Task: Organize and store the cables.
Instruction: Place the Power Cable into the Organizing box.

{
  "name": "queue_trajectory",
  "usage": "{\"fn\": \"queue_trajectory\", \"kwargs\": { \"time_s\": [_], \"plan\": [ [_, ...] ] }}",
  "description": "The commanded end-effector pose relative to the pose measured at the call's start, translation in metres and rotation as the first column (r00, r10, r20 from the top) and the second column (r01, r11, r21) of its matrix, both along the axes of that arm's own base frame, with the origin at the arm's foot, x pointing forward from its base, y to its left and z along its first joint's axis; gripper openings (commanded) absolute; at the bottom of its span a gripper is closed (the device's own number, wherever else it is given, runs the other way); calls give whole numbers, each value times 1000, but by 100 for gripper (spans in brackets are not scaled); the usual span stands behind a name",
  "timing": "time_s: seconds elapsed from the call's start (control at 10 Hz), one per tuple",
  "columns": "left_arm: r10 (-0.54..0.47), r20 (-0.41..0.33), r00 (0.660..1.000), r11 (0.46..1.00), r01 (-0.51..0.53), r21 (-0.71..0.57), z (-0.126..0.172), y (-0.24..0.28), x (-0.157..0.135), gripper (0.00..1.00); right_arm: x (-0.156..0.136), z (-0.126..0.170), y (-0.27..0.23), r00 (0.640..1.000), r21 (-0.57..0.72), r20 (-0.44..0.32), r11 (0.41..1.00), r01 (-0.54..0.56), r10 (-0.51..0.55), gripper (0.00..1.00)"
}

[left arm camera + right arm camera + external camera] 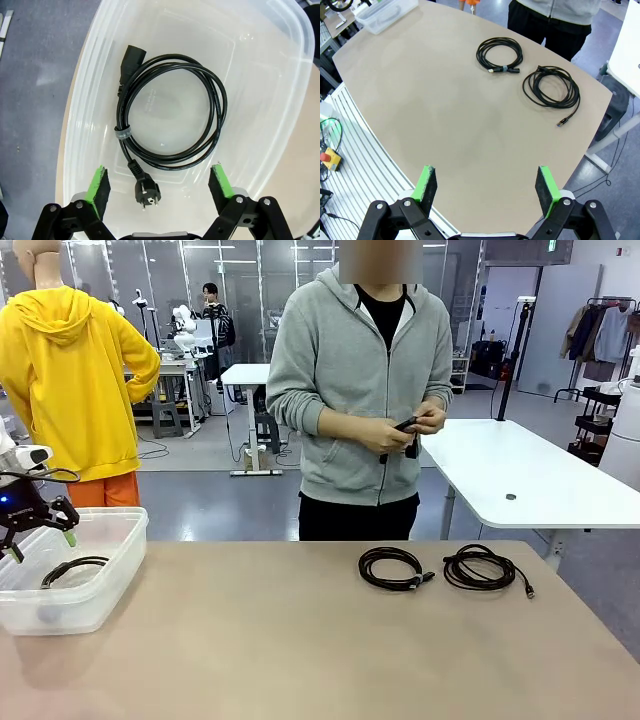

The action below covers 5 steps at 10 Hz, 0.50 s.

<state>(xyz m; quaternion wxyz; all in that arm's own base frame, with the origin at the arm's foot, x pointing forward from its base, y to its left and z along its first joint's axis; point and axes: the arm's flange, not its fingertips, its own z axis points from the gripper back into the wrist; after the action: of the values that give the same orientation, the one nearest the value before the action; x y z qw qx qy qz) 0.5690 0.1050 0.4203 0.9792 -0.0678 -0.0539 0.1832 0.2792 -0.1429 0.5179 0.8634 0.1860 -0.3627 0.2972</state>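
Left gripper [159, 172] is hanging wide open over the clear plastic bin [85, 100], green pads [98, 182] spread apart and gripping nothing. Right below it, one coiled black cable [220, 105] is lying flat on the bin's bottom, a band cinching the loop on one side, its round plug [147, 192] resting nearest the fingers and its blocky connector [131, 54] pointing toward the far wall. From the front, that bin is sitting at the table's [300, 640] left edge with the gripper hovering just above its rim.

Right gripper [485, 172] is also standing fully open and empty, looking down over the bare near side of the table.

Across the tabletop, two more coiled cables are waiting side by side on the far right: a banded coil [504, 68] and, just beside it but apart, a looser coil [526, 87] with a small connector tip [562, 121] trailing out toward the table edge.

Behind them, the person in the grey hoodie is standing at the far side, both hands [405, 428] working on another black cable [404, 424] at waist height.
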Motion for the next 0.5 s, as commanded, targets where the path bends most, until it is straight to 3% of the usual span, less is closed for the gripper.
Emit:
{"fn": "queue_trajectory", "kwargs": {
  "time_s": [0.0, 0.4],
  "plan": [
    [-1, 1, 1000, 1000, 1, 1, 0, 1, 2, 100, -1, 1, -2, 1000, 1, 9, 1000, -16, 16, 100],
    [-1, 1, 1000, 1000, 1, 1, 0, 1, 2, 100, -1, 1, -2, 1000, 1, 9, 1000, -16, 16, 100]
  ]
}}
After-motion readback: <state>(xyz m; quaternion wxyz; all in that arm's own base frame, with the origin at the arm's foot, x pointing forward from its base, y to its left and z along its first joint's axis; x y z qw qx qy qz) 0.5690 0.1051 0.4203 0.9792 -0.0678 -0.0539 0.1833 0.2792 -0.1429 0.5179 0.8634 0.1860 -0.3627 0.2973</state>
